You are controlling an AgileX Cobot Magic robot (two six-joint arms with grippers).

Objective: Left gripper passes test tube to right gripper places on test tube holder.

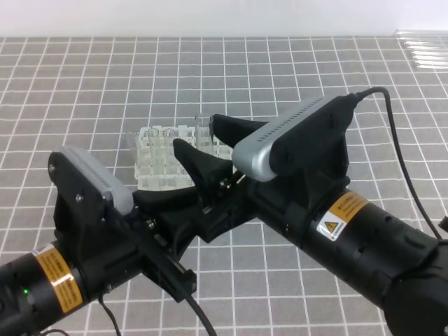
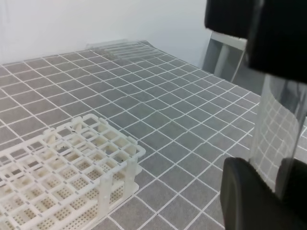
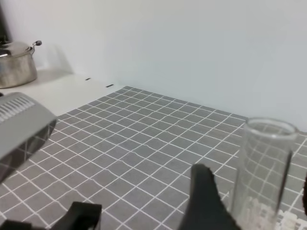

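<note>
The clear test tube (image 1: 204, 130) is held upright just above the white test tube holder (image 1: 155, 175). In the left wrist view the tube (image 2: 278, 129) runs down between my left gripper's (image 2: 274, 184) black fingers, which are shut on its lower part. My right gripper (image 1: 196, 131) reaches in from the right, open, one finger on each side of the tube. The right wrist view shows the tube's open rim (image 3: 268, 128) between those fingers (image 3: 207, 201), with a small gap. In the high view the left fingertips are hidden under the right arm.
The holder (image 2: 115, 143) lies low at the left in the left wrist view, on a grey tiled mat. More clear tubes (image 1: 423, 52) lie at the far right corner. A metal kettle (image 3: 17, 62) stands on a white counter. Both arms cross in the foreground.
</note>
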